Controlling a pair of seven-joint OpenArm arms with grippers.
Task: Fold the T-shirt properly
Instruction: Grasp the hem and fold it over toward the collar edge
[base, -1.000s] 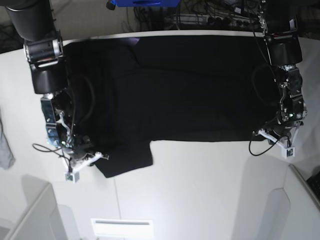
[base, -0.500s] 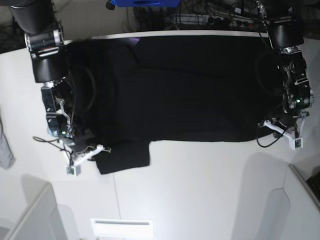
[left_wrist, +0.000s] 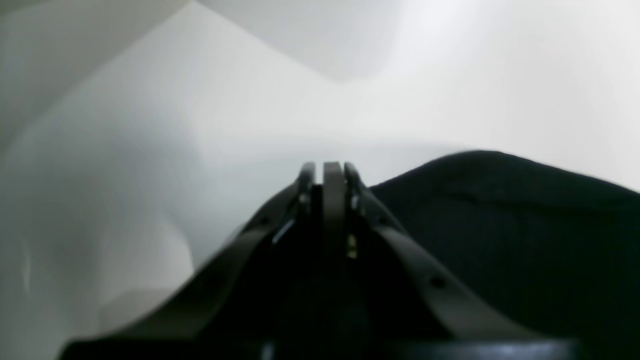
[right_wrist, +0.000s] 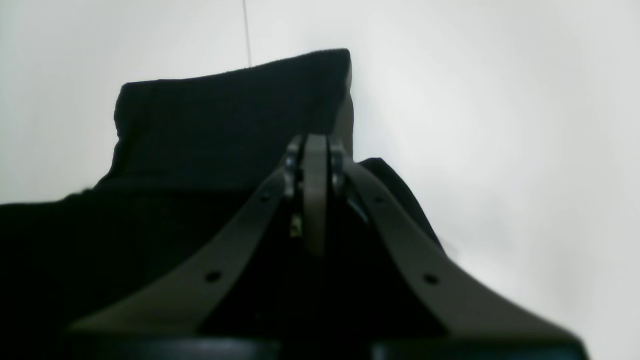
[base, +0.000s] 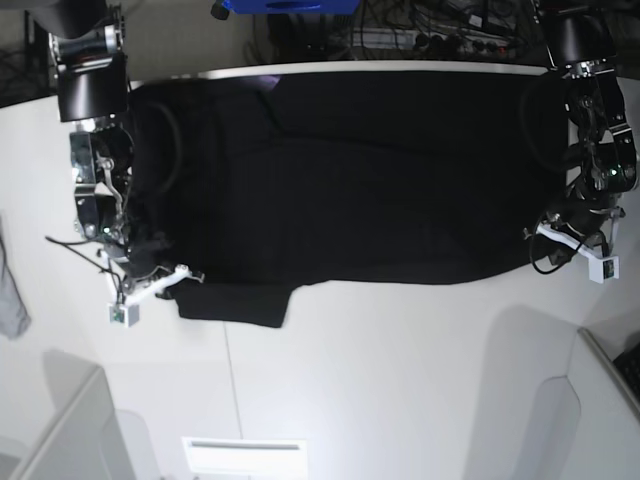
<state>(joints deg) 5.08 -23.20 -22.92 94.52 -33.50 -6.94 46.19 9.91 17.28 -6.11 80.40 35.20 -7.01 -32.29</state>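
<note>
Apparently both grippers (left_wrist: 327, 175) (right_wrist: 317, 145) gripping T-shirt (base: 350, 190)

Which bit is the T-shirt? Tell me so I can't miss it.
Look at the wide white table. The large black cloth T-shirt spreads across its far half, between two dark robot arms; it's the broad, soft, flat thing, unlike their jointed bodies.

The base view looks down from above at the table (base: 400, 380), facing the cloth (base: 350, 200) and both arms; it is the farthest of the three. The left wrist view looks along its gripper (left_wrist: 330, 200) at close range, toward a cloth edge and white surface. The right wrist view is likewise close, along its gripper (right_wrist: 315, 175). All three views share the cloth and table.
</note>
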